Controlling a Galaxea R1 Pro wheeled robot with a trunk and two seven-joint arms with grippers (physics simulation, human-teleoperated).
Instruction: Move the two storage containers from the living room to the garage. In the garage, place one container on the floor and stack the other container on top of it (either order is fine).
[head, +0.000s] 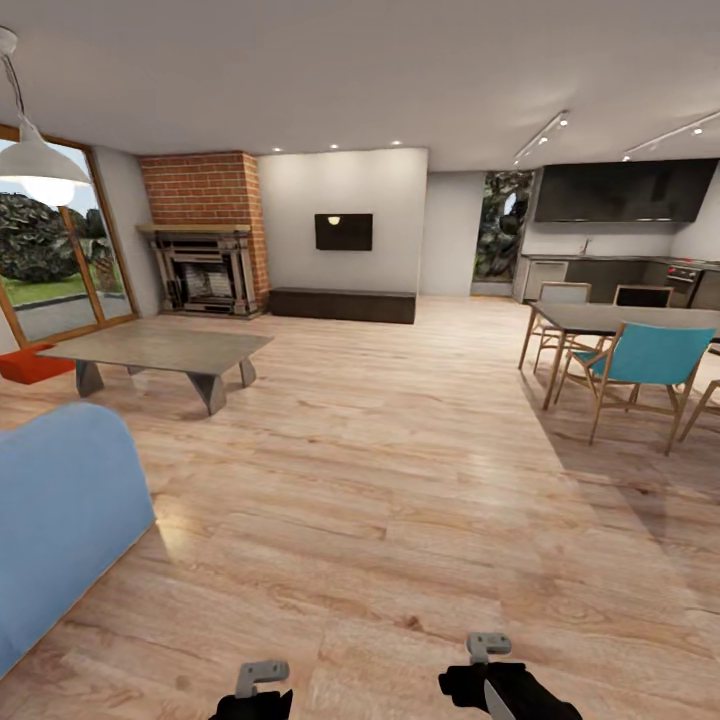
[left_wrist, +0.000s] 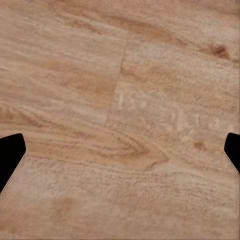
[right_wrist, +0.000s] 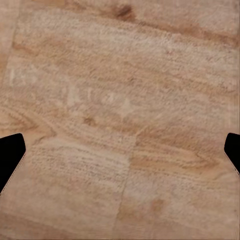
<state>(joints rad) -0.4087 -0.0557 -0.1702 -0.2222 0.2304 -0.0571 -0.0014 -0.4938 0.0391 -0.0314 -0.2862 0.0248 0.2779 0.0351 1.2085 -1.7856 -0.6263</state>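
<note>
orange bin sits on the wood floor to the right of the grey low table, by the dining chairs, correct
Not quite. In the head view the orange bin sits on the wood floor to the left of the grey low table, by the window, far from the dining chairs.

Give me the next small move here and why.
Probably turn the base left and drive toward the orange-red bin on the floor beyond the low table. Both grippers, left and right, are open, hold nothing and hang over bare wood planks, far from it.
</note>
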